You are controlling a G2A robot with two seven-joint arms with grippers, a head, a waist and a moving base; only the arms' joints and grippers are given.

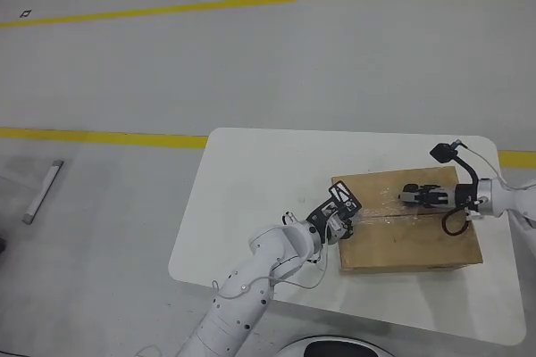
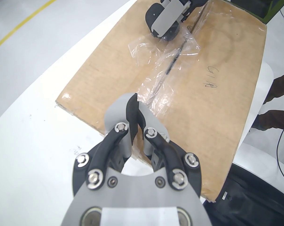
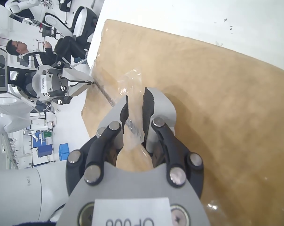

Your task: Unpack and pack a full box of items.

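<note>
Box [image 1: 402, 245] lies flat on the white desk [image 1: 250, 196], flaps shut, under both hands. Left hand [image 2: 135, 101]: fingers pressed together, tips at the box edge nearest it, right at the end of the centre seam [image 2: 172, 62]. Clear tape [image 2: 160, 88] starts just ahead of these tips and runs away from them along the seam; cannot tell whether any film is caught between the pads. Right hand [image 3: 135, 95]: farther along the same seam, facing the left hand, tips down on the box top. Its fingers are slightly spread and straddle the seam, with a lifted, wrinkled stretch of tape lying between them. Tape between the two hands is crumpled and partly peeled off the cardboard. A pen mark [image 2: 211, 78] sits on the flap beside the seam, ahead of the left hand.
</note>
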